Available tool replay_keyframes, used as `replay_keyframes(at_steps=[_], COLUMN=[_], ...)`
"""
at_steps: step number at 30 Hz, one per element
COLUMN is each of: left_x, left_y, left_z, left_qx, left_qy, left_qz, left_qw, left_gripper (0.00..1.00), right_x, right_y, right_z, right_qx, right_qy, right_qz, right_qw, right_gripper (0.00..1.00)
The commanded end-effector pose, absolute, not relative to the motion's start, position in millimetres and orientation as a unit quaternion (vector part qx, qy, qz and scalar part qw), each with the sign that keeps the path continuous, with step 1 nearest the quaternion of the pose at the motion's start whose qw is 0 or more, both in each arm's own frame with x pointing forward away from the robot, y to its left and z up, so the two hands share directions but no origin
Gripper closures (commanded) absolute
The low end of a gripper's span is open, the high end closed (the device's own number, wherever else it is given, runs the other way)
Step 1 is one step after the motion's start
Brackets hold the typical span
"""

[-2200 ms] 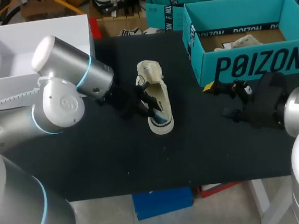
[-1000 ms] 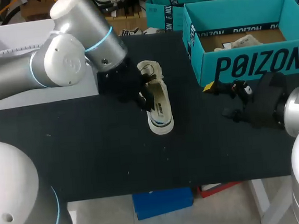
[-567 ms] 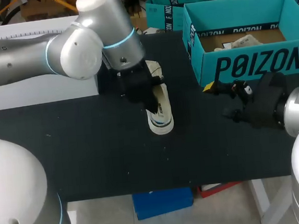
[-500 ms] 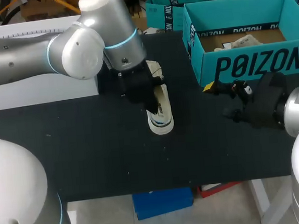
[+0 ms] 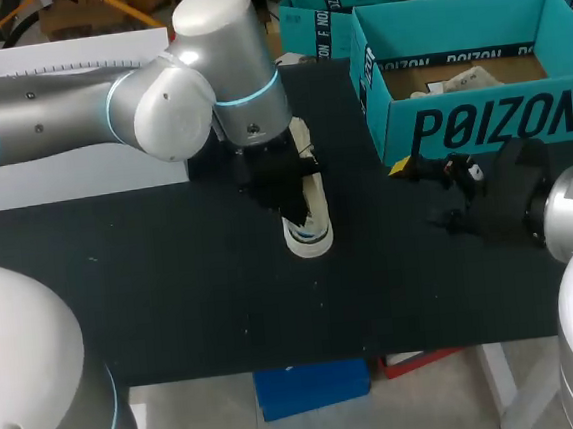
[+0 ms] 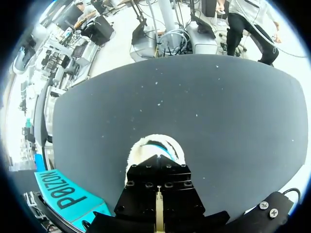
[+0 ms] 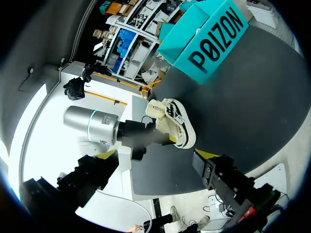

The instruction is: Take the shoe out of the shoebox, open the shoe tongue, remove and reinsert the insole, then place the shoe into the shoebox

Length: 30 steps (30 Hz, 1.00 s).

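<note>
Black table (image 5: 172, 285) carries a cream shoe (image 5: 313, 227) near its middle, outside the teal shoebox (image 5: 479, 122) at the far right. The left gripper (image 5: 282, 190) sits over the shoe's opening and hides it; its jaws are shut. The right gripper (image 5: 430, 194) hovers in front of the shoebox, jaws spread and empty. A white box (image 5: 63, 179) stands at the far left.

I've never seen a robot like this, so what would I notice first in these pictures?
The big silver left arm grabs the eye first, stretched in over the black table and down onto a cream shoe in its middle. Next comes the bright teal shoebox, open at the table's far right corner, with the right arm raised just in front of it.
</note>
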<state>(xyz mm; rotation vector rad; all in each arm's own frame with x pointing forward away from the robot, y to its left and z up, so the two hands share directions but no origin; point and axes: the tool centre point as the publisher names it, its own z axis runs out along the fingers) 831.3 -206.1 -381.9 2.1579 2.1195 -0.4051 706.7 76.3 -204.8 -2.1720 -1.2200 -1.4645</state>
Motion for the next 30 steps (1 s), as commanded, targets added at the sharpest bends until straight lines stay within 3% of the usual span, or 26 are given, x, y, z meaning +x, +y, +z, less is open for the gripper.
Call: replay_keyframes(at_steps=[1,19,30], left_x=[836,836,837], left_y=[-210,-213,-208], left_z=[-393,-422,-388], left_qx=[0.708,0.700,0.698], left_qy=[0.694,0.701,0.703], left_qz=[-0.125,-0.132,-0.126], left_qw=[0.044,0.028,0.056], left_gripper=[1.00,1.00,1.00], right_x=[706,706,706], right_y=[73,73,73], right_z=[-211,-211,-211], right_qx=[-0.716,-0.716,-0.716], right_qy=[-0.461,-0.461,-0.461], right_qz=[-0.475,-0.475,-0.475], right_qw=[0.221,0.221,0.221], right_gripper=[0.00,0.00,0.00])
